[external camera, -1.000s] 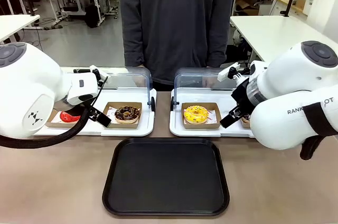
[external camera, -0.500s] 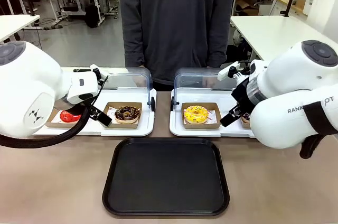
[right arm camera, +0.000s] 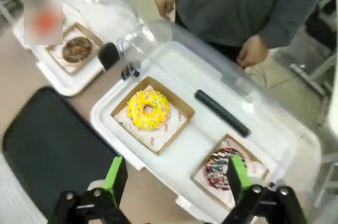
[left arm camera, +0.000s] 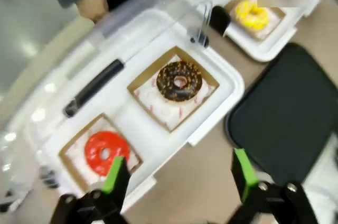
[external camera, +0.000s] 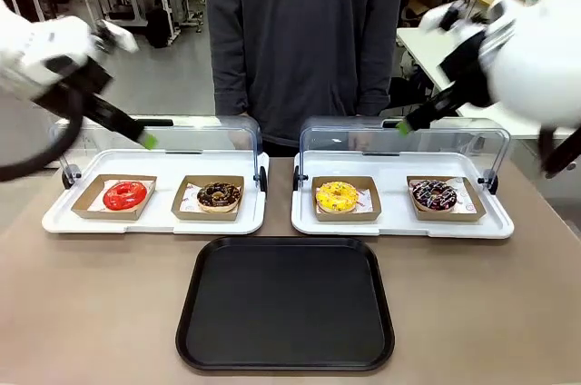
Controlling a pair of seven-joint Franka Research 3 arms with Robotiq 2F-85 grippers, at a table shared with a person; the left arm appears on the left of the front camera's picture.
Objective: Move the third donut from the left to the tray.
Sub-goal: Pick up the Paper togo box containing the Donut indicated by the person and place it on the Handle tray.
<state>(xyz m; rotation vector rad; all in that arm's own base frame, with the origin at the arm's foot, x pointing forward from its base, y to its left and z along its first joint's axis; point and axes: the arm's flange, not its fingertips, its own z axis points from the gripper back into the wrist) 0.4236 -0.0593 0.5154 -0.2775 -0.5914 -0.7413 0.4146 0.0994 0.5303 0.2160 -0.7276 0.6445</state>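
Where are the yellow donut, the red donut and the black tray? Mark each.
yellow donut [external camera: 324, 196]: front view, left side of its glazed ring.
red donut [external camera: 113, 196]: front view, left side of its ring.
black tray [external camera: 286, 303]: front view, bare middle of its floor.

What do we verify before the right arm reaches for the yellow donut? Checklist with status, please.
1. clear lid on the yellow donut's side raised: ok.
2. yellow donut sits unobstructed in its cardboard holder: ok.
3. right gripper open, above the white tray, not yet at the donut: ok.
4. black tray bare for the placement: ok.
5. person's hand behind the lid, away from the donut: ok.
6. left gripper open, over the other white tray, off the path: ok.
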